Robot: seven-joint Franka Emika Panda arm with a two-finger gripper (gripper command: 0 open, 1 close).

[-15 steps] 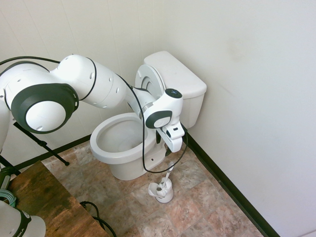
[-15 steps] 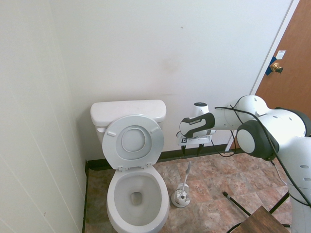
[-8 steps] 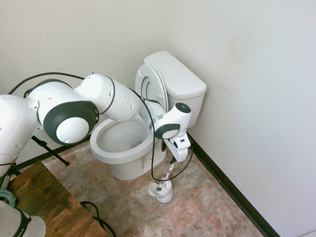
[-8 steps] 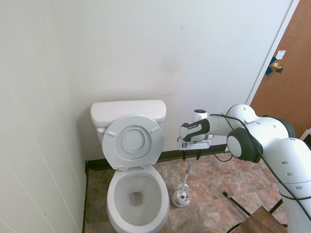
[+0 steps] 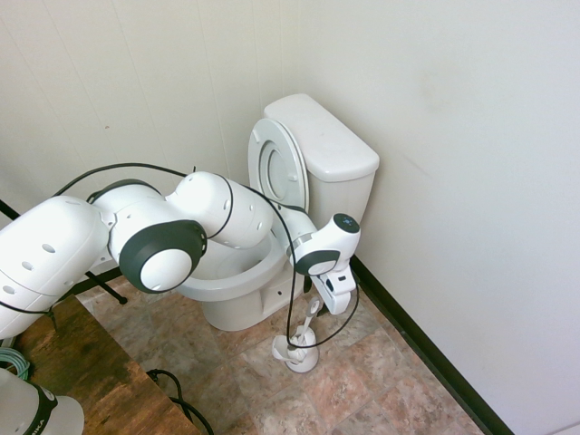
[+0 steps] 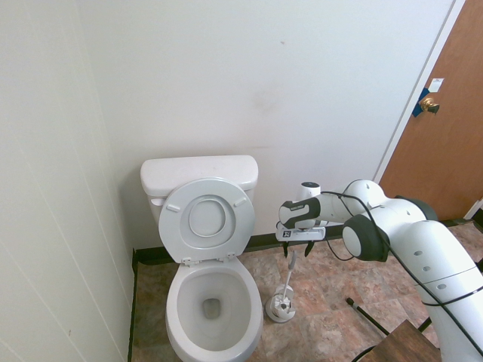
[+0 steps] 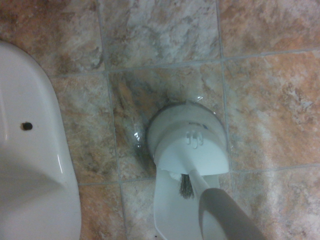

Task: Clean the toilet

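Porcelain fills the corner in the first exterior view: the toilet (image 5: 304,172) stands against the wall with its lid and seat raised against the tank, and the arm crosses in front of the bowl. The gripper (image 5: 319,308) hangs past the bowl's right side, lower than the rim and pointing down at the tiled floor (image 5: 381,381). Just under it a toilet brush (image 5: 308,323) stands in its holder (image 5: 295,352), the handle top reaching up to the gripper; whether they touch cannot be told here.

From the second exterior view, the toilet (image 6: 207,249) is left of the gripper (image 6: 296,250), near but apart. The two fingers (image 6: 286,251) stand spread, one to each side of the handle top of the brush (image 6: 290,273), and are not clamped on it. The holder (image 6: 280,308) sits on the floor just beside the bowl's base. A brown door (image 6: 445,128) is at the far right.

Seen from the wrist, the holder (image 7: 187,145) lies close below, with bristles showing and the blurred handle (image 7: 227,215) rising toward the lens. The toilet's white base (image 7: 30,165) takes up one edge, beside the holder without touching it.
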